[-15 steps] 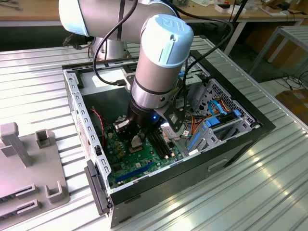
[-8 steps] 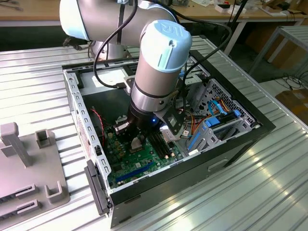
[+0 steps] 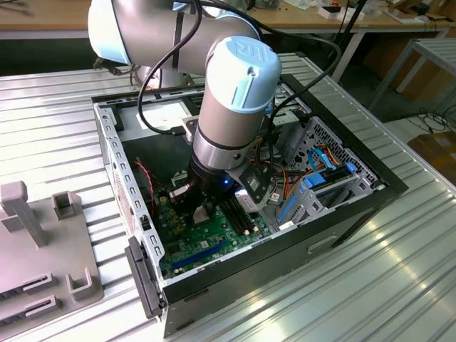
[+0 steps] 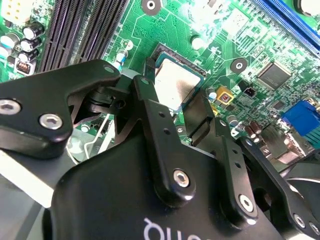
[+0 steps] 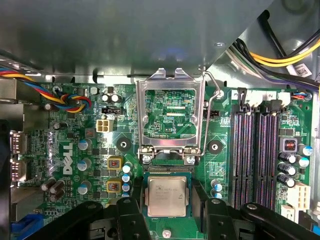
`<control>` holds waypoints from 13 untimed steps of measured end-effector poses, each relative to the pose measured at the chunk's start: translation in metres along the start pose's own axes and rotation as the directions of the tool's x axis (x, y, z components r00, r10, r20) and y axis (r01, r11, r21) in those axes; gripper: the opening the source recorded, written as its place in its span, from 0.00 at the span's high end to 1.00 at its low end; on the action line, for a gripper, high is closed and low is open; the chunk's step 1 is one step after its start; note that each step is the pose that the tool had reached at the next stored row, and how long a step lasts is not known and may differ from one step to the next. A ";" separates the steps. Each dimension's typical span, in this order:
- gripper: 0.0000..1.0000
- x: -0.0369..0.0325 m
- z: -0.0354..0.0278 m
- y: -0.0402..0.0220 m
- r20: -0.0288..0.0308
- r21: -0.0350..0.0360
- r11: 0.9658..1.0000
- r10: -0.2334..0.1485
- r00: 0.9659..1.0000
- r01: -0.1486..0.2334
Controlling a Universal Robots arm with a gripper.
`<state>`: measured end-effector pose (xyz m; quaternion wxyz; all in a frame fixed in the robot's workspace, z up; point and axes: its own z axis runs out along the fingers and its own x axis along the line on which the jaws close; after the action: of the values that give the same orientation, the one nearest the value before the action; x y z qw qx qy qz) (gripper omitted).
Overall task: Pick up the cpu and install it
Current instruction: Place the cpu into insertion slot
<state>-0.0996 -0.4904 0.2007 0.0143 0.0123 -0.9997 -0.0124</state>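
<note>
The cpu [image 5: 167, 192], a flat silver-grey square chip, sits between my gripper's two black fingers [image 5: 136, 212] just over the motherboard's socket. My gripper [image 5: 167, 201] appears shut on the cpu, one finger on each of two opposite edges. In the second wrist view the cpu [image 4: 175, 82] lies between the same fingers of the gripper [image 4: 172, 97], with the dark socket rim showing beyond it. The hollow silver socket frame [image 5: 170, 84] is flipped open and stands up behind the socket. In the exterior view the gripper [image 3: 203, 208] reaches down into the open computer case [image 3: 356, 214].
The socket's wire lever [image 5: 207, 110] stands raised beside the frame. Black memory slots [image 5: 255, 155] run along one side and coloured cables [image 5: 70, 100] lie on the other. A grey metal surface [image 5: 125, 35] overhangs the board. A grey fixture [image 3: 43, 242] sits at the exterior view's left.
</note>
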 end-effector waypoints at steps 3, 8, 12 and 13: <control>0.53 -0.0001 0.0000 0.0000 0.000 0.000 1.000 0.001 1.000 -0.001; 0.53 -0.0010 0.0006 0.0000 0.000 0.000 1.000 0.004 1.000 -0.004; 0.53 -0.0011 0.0020 -0.0001 0.000 0.000 1.000 0.004 1.000 -0.004; 0.53 -0.0011 0.0024 -0.0001 0.000 -0.001 1.000 0.004 1.000 -0.004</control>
<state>-0.0985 -0.4905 0.1983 0.0143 0.0103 -0.9998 -0.0127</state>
